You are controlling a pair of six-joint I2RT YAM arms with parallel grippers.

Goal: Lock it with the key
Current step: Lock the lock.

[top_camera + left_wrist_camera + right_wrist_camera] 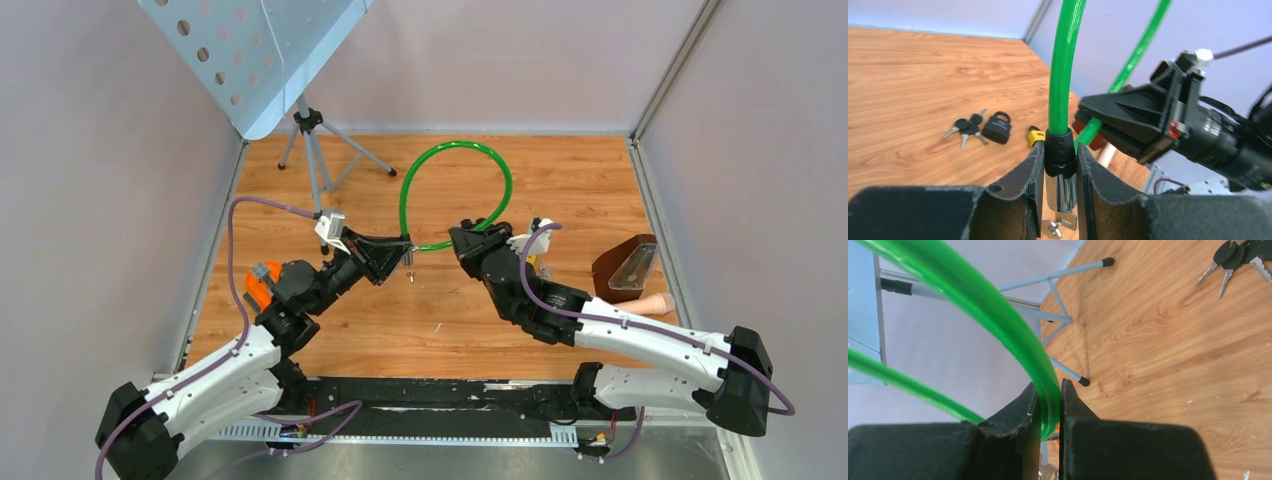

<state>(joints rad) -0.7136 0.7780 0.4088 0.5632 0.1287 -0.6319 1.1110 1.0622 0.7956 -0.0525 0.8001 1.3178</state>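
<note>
Green cable lock [1065,75]: looped, raised in the air; black collar, chrome end.
Key [1060,227]: silver, protruding below chrome end.

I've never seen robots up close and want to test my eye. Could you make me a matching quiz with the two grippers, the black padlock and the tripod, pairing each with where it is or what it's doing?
Things:
1. left gripper
2. right gripper
3. black padlock
4. tripod

States:
A. lying on the table beside the keys
B. shut on the green cable, on its plain sheath
C. standing at the table's far side
D. shut on the cable's black-and-chrome end

Pairs: 1-D, 2-B, 3-A, 4-C
</note>
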